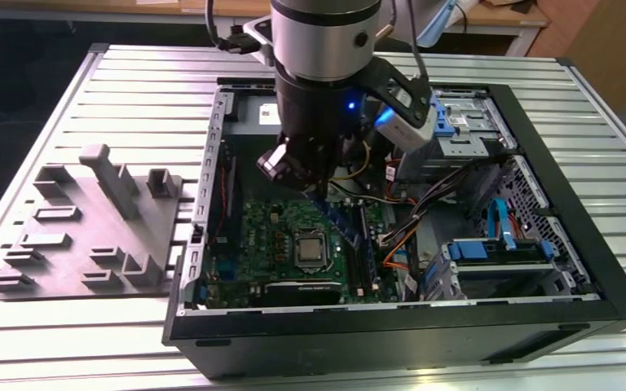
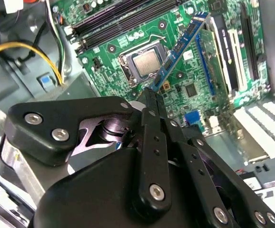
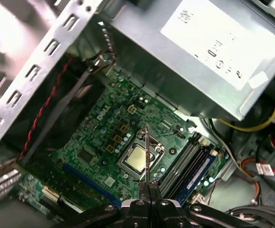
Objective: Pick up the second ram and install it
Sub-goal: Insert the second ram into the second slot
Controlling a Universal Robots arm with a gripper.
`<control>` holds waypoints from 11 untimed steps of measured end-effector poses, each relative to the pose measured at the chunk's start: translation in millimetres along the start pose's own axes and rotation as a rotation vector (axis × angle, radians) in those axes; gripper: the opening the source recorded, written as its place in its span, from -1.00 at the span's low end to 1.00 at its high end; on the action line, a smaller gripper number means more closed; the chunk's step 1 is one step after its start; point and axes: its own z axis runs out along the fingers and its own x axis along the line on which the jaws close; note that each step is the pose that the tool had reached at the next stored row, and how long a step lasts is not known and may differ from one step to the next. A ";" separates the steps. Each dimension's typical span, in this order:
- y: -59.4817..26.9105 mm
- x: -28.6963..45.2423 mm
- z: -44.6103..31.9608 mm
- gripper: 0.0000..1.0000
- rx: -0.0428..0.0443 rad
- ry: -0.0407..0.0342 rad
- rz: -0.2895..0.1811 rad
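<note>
Where gripper (image 2: pixel 152 95) fingertips meet, clenched tight on one end of second ram (image 2: pixel 178 52). Holds it tilted above green motherboard (image 2: pixel 104 54), free end pointing away from claw, length crossing beside CPU socket (image 2: pixel 144 64). Shows it edge-on in first wrist view, DIMM slots (image 3: pixel 187 164) just beside. Works inside open PC case (image 1: pixel 400 338), grey PSU (image 3: pixel 185 61) near. Grey fixture block (image 1: pixel 95 236) on slatted table (image 1: pixel 139 90), exterior view's left.

2 ram sticks (image 2: pixel 178 50); 1 mobo (image 3: pixel 99 137); 1 CPU (image 3: pixel 136 158); 1 PSU (image 3: pixel 175 61); 1 PC case (image 1: pixel 400 334); 1 grey jig (image 1: pixel 85 236).
</note>
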 end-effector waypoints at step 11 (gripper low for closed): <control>0.0 0.1 1.4 -0.77 0.0068 0.0022 0.198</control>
